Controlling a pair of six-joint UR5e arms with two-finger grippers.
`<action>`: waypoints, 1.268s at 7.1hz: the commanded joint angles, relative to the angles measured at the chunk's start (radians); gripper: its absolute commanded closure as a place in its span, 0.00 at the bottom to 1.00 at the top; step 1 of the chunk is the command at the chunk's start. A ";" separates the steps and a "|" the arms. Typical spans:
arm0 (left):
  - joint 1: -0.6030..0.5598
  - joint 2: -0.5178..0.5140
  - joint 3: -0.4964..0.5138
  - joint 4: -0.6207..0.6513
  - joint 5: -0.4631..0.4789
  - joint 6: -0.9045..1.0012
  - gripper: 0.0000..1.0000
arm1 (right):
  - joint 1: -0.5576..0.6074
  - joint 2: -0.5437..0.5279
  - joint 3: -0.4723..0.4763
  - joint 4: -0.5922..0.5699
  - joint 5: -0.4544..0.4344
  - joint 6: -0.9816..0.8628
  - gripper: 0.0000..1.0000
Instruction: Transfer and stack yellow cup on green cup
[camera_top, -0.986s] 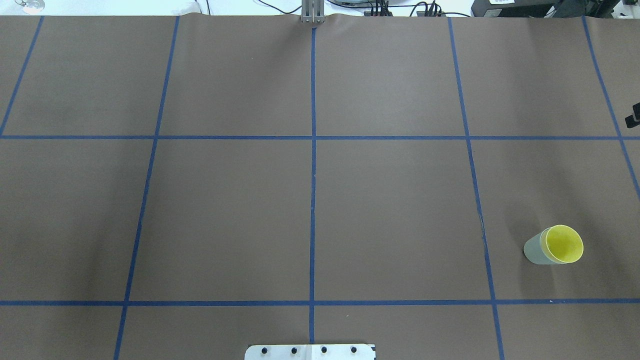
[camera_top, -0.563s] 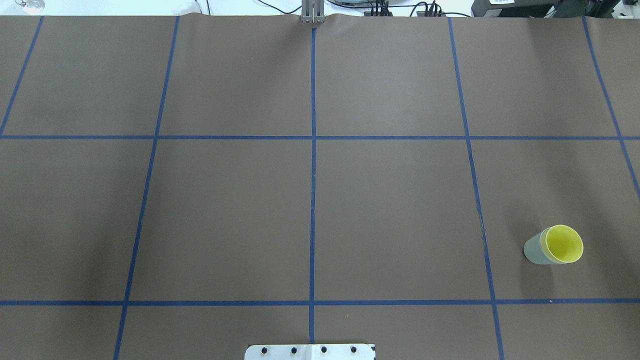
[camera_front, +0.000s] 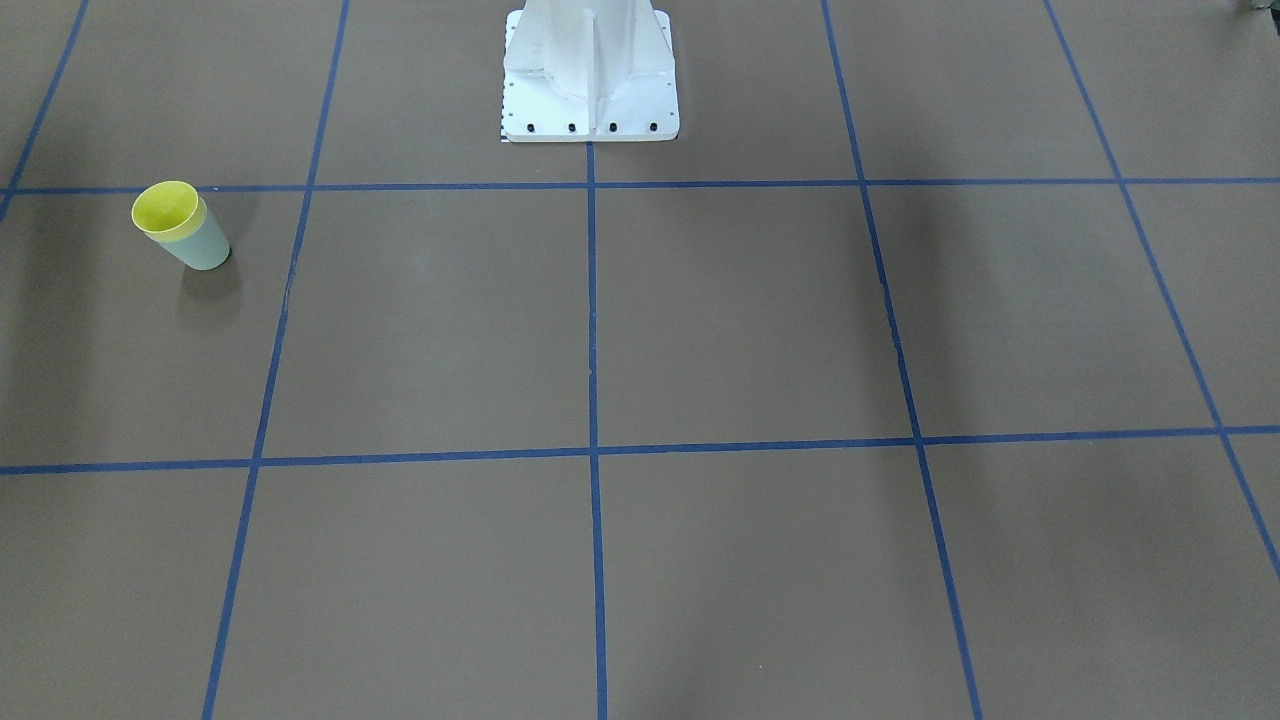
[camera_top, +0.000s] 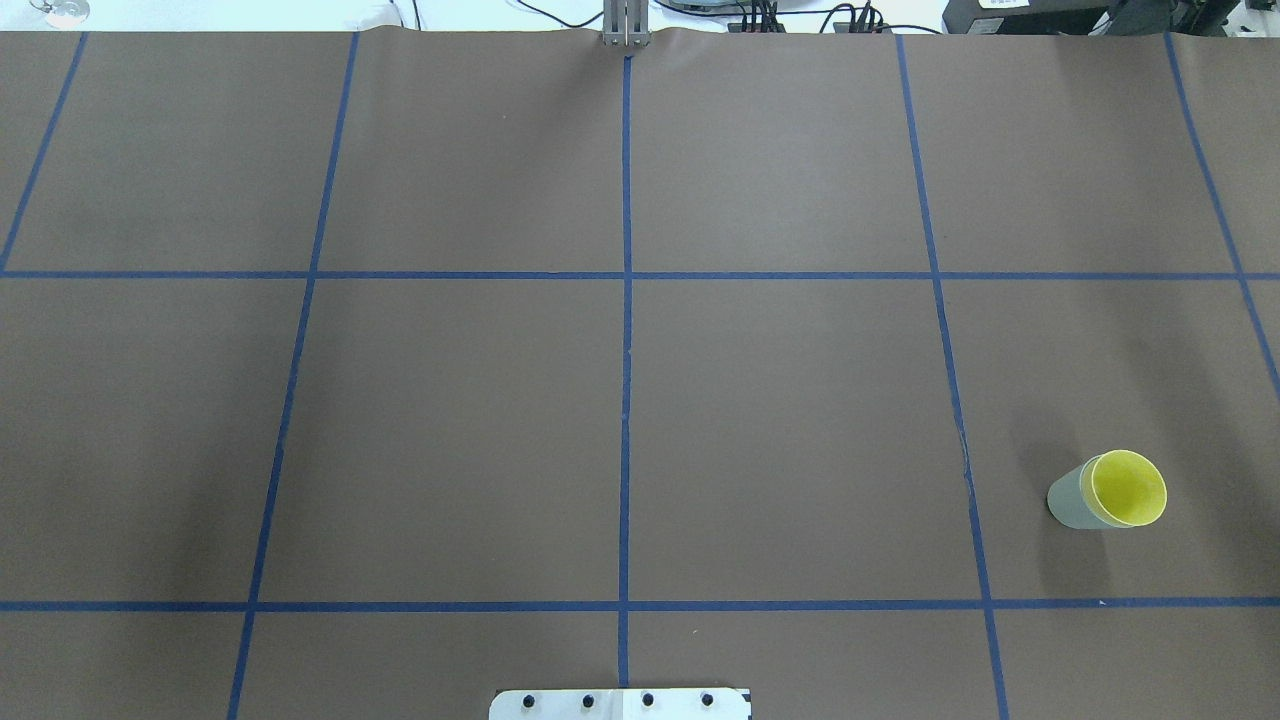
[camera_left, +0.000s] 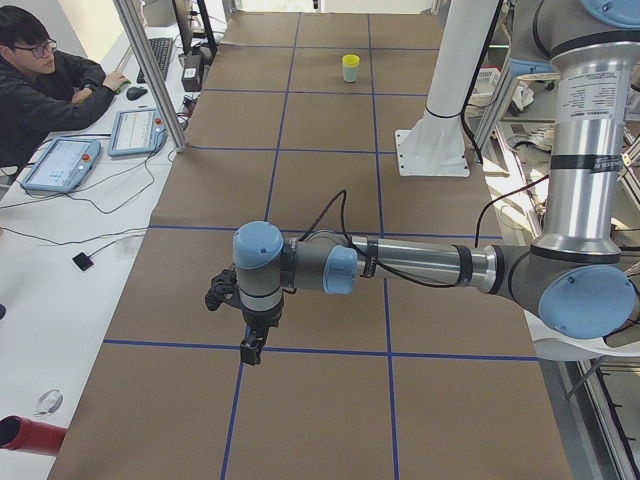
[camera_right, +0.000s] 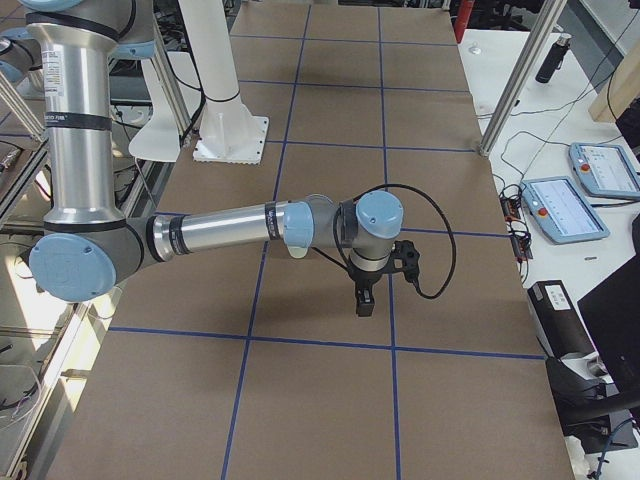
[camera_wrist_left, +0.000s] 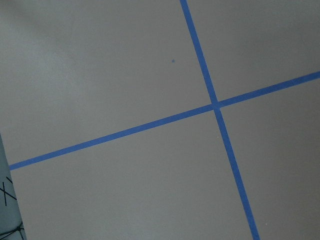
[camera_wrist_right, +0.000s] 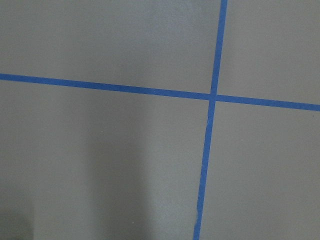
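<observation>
The yellow cup (camera_top: 1128, 488) sits nested inside the green cup (camera_top: 1068, 500), upright on the near right of the table. The pair shows at the left of the front view, yellow cup (camera_front: 167, 207) in green cup (camera_front: 205, 248), and far off in the exterior left view (camera_left: 350, 67). My left gripper (camera_left: 252, 350) hangs over the table's left end and shows only in the exterior left view. My right gripper (camera_right: 365, 303) hangs over the right end and shows only in the exterior right view. I cannot tell whether either is open or shut. Both are far from the cups.
Brown table cover (camera_top: 450, 430) with a blue tape grid. The white robot base (camera_front: 590, 80) stands at the near middle edge. An operator (camera_left: 40, 80) sits at a side desk with tablets. The wrist views show cover and tape, and the left one also a pale surface with black cables past the cover's edge.
A dark part of the right gripper at the overhead view's right edge has moved out of that view. The cups have not moved.
</observation>
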 joint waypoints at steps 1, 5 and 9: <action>0.000 0.014 -0.011 0.001 0.000 0.000 0.00 | 0.031 -0.003 -0.056 0.002 -0.004 -0.098 0.00; 0.000 0.017 -0.002 0.001 -0.086 -0.002 0.00 | 0.048 -0.015 -0.064 0.004 -0.005 -0.115 0.00; 0.000 0.030 -0.036 0.002 -0.087 -0.006 0.00 | 0.049 -0.015 -0.061 0.005 -0.007 -0.108 0.00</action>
